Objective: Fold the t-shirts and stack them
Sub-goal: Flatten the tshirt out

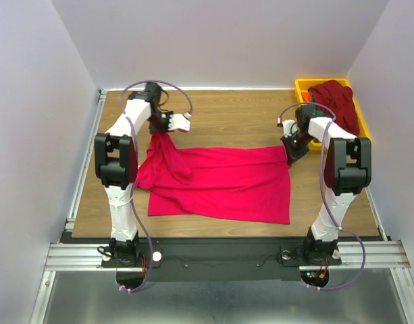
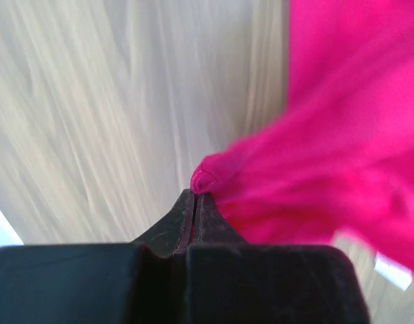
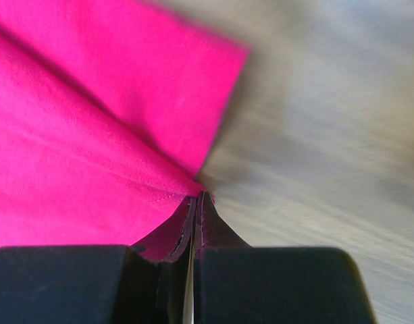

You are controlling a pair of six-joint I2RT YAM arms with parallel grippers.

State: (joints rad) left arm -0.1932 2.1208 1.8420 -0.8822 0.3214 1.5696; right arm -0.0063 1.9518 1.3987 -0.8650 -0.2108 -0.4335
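Edges of crimson-pink t-shirt [image 1: 220,179] sit pinched in left gripper [image 2: 194,198] and right gripper [image 3: 196,200]; raising both evenly should keep cloth between them taut.

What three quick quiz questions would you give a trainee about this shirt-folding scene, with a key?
1. True or false: the left pincer is shut on the crimson-pink t-shirt.
2. Where is the maroon t-shirt? A: heaped on the yellow tray. B: on the floor. C: folded at the near edge.
3. How many pincers grip cloth, counting the right pincer?
Key: 1 true; 2 A; 3 two.
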